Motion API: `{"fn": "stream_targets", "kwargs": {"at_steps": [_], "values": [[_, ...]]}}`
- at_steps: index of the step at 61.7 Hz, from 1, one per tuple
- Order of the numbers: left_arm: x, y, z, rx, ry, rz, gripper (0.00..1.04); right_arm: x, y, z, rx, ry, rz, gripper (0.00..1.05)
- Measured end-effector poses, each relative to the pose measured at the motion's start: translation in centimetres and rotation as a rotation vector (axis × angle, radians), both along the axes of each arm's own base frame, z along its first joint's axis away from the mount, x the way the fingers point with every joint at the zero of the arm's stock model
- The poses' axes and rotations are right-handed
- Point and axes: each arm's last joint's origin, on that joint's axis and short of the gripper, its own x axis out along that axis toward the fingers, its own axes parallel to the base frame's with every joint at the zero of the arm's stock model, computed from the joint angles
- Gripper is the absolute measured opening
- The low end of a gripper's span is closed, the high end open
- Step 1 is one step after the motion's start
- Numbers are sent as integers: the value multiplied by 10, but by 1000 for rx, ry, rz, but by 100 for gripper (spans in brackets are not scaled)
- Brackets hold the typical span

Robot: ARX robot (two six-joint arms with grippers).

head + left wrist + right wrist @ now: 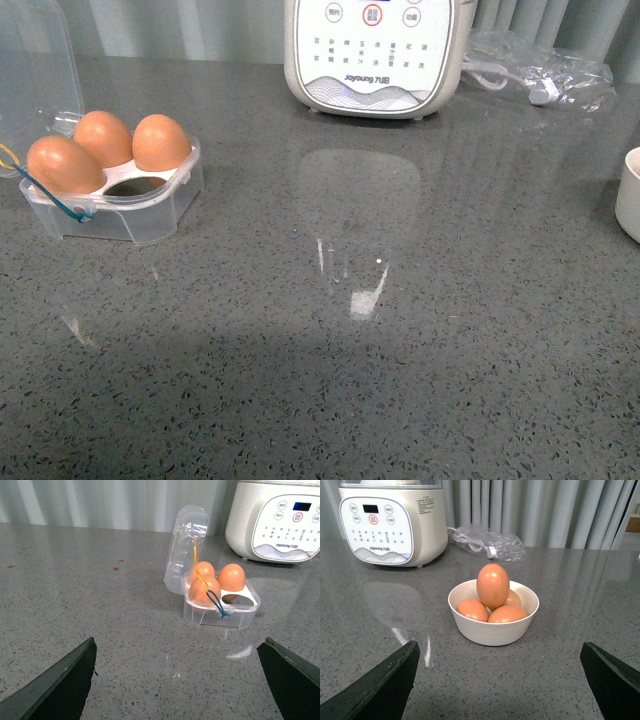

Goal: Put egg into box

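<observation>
The clear box [140, 222] stands at the left of the counter with its lid [35, 60] open and upright. Three orange-brown eggs [103, 137] sit in it; one near cell [137, 186] is empty. The left wrist view shows the box [220, 617] ahead of my open, empty left gripper [180, 680]. In the right wrist view, several eggs lie in a white bowl [492, 632], and one egg [493, 586] stands upright on top. My right gripper [500, 680] is open and empty, short of the bowl. Neither gripper shows in the front view.
A big white appliance [375, 55] with buttons stands at the back middle, with a crumpled clear plastic bag [540, 70] to its right. The white bowl's edge [630, 195] shows at the far right of the front view. The counter is grey speckled stone.
</observation>
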Motion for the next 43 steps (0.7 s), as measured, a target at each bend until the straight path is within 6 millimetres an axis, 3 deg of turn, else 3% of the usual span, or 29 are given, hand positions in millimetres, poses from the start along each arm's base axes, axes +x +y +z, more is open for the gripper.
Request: {"fn": "stream_targets", "kwargs": {"at_steps": [43], "values": [[0, 0, 0, 0, 0, 0, 98, 0, 0, 0, 0, 0, 0, 98]]}}
